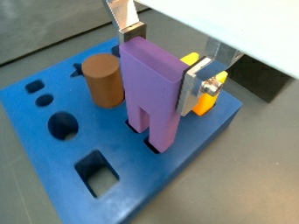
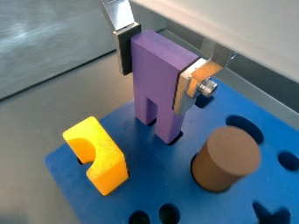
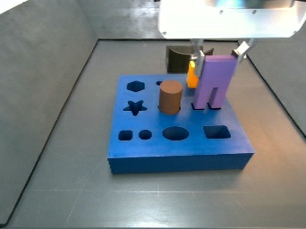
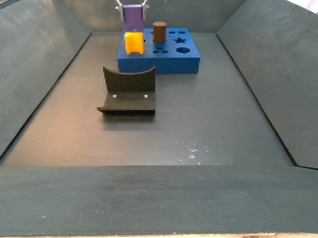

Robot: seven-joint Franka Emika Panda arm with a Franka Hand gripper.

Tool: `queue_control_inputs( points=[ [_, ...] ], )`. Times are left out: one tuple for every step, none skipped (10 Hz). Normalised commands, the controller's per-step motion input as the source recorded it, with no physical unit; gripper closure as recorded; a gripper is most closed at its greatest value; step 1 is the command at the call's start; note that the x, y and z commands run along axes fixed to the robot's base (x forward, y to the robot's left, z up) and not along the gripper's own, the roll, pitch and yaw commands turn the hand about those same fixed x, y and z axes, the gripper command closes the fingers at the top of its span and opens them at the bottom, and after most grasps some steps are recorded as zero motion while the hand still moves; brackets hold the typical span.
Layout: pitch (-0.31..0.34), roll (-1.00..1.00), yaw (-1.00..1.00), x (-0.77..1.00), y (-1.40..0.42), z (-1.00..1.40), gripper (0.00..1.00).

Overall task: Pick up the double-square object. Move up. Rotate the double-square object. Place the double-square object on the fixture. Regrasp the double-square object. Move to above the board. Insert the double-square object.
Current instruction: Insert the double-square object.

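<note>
While claw (image 1: 165, 63) grips double-square object (image 1: 153, 92) upright at upper end, two legs reach down into board (image 1: 176, 175) cut-outs, beside brown cylinder (image 1: 103, 80); high grip keeps fingers (image 1: 195, 84) clear of board. Insertion judged only just begun.

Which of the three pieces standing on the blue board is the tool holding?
The purple double-square object, gripped near its top between the tool's silver fingers, its two legs at the board. The brown cylinder and yellow block stand free.

Gripper (image 1: 166, 54) on double-square object (image 1: 155, 92); brown cylinder (image 1: 103, 80), yellow block (image 2: 96, 154) flank closely.
</note>
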Motion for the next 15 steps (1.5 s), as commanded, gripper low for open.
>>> queue_control_inputs(
  points=[
    [0.000, 0.00, -0.37, -0.02, 0.00, -0.26, 1.00],
    [0.000, 0.00, -0.09, 0.00, 0.00, -0.27, 1.00],
    [0.000, 0.00, 0.00, 0.13, -0.02, -0.30, 1.00],
    [0.000, 0.00, 0.15, 0.20, -0.06, -0.34, 1.00],
    [0.000, 0.00, 0.24, 0.20, -0.13, -0.35, 1.00],
    [0.000, 0.00, 0.26, 0.09, -0.13, -0.37, 1.00],
    [0.000, 0.00, 0.33, 0.05, -0.08, -0.38, 1.00],
    [-0.007, 0.00, 0.37, 0.01, -0.03, -0.38, 1.00],
    [-0.040, -0.01, 0.21, 0.00, 0.00, -0.31, 1.00],
    [-0.026, 0.00, 0.09, 0.00, 0.00, -0.28, 1.00],
    [0.000, 0.00, 0.06, 0.00, 0.00, -0.20, 1.00],
    [0.000, 0.03, 0.05, 0.00, 0.00, -0.19, 1.00],
    [0.000, 0.04, 0.00, 0.00, 0.00, -0.10, 1.00],
    [0.000, 0.05, 0.00, 0.00, 0.00, 0.00, 1.00],
    [0.000, 0.50, 0.03, 0.04, -0.05, -0.09, 1.00]
  ],
)
